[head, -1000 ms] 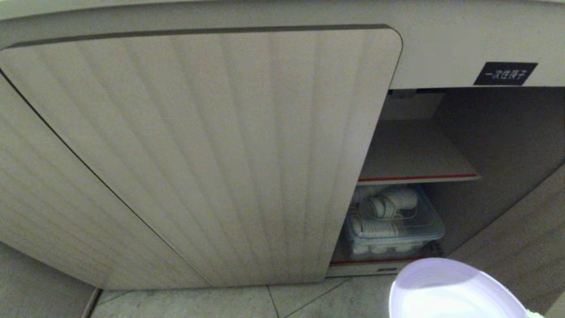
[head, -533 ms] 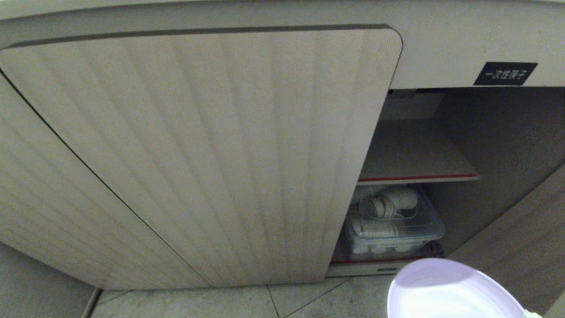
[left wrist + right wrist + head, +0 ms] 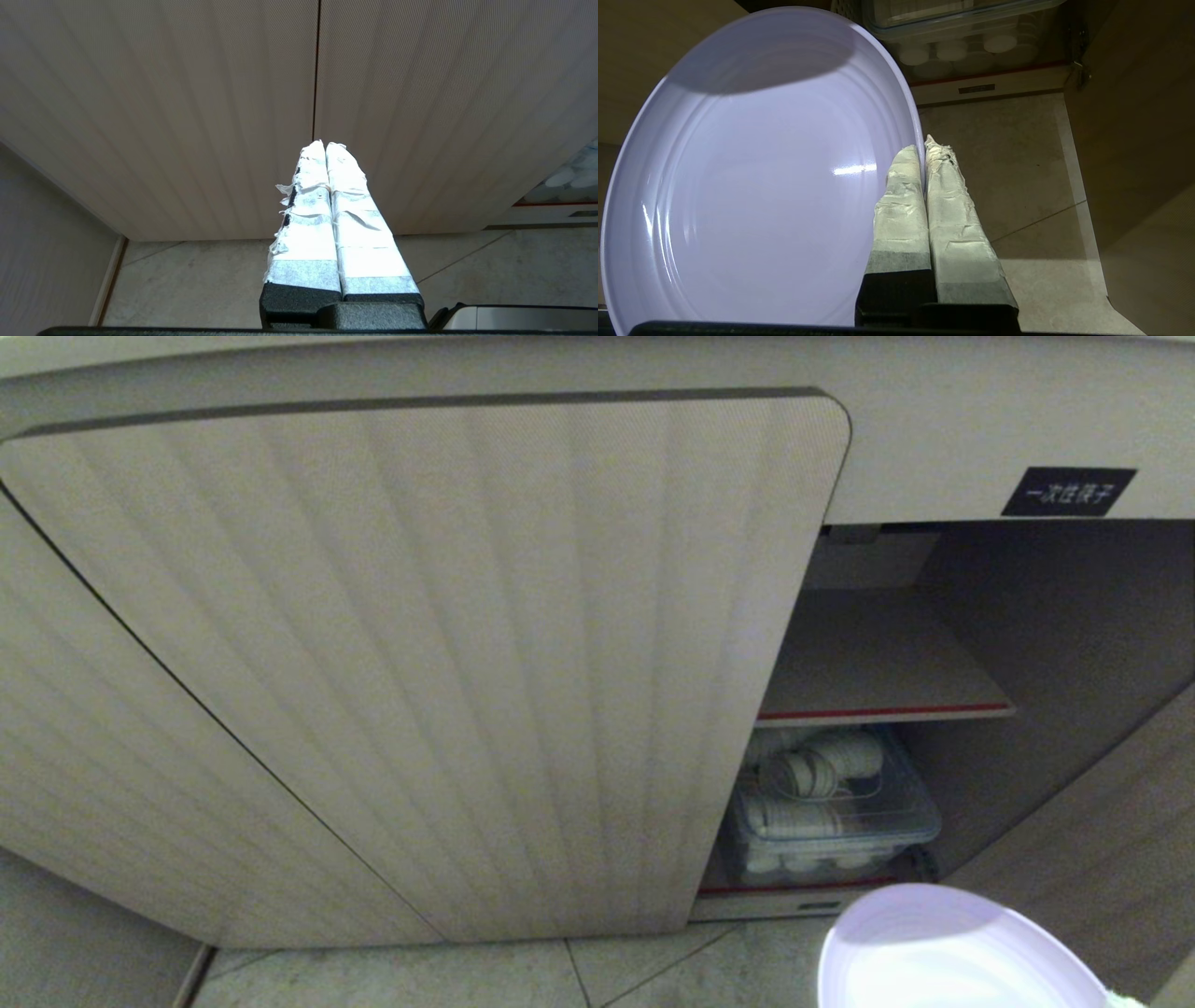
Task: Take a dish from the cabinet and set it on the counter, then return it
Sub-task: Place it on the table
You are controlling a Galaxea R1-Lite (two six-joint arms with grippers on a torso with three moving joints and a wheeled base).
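The dish (image 3: 952, 957) is a round lavender plate held above the floor, low in front of the cabinet's (image 3: 420, 663) open right compartment. My right gripper (image 3: 923, 149) is shut on the dish (image 3: 752, 172), one taped finger inside the rim and one outside. The red-edged shelf (image 3: 887, 712) in that compartment is bare, under a small black label (image 3: 1068, 491). My left gripper (image 3: 325, 145) is shut on nothing and hangs facing the shut ribbed doors (image 3: 187, 116). The counter is out of view.
A clear lidded plastic box (image 3: 831, 807) of white items fills the cabinet's bottom level, also seen past the dish as the box (image 3: 966, 32). The swung-out cabinet door (image 3: 1102, 859) stands at the right. Grey tiled floor (image 3: 467, 975) lies below.
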